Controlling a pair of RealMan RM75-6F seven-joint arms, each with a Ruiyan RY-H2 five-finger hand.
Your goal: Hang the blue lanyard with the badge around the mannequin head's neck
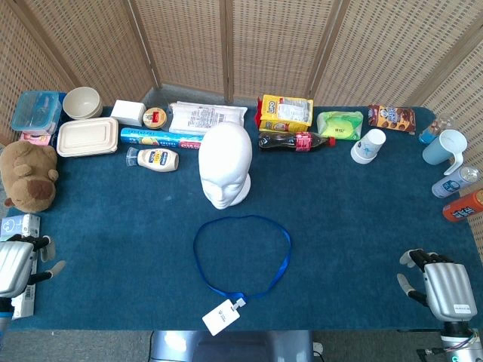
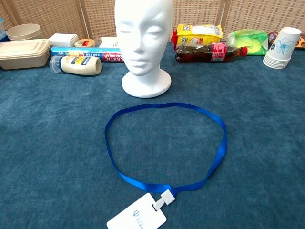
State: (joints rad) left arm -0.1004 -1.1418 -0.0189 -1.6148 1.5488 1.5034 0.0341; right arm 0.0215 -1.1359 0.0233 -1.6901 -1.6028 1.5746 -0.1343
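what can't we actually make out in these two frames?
- Left hand: head view only, cut off by the left edge; chest view misses it.
- Right hand: head view only, forearm cut off by the bottom edge.
- Badge: print too small to read; bottom edge crops it in chest view.
- Mannequin head: face seen only steeply from above in head view.
- Lanyard clip: too small to tell how it fastens.

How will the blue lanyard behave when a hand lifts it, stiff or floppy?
Probably floppy: the lanyard is a thin flat ribbon lying limp in a loose loop on the tablecloth. Lifted at one spot, the loop would likely collapse and narrow. The badge clipped at its near end would probably dangle and swing.
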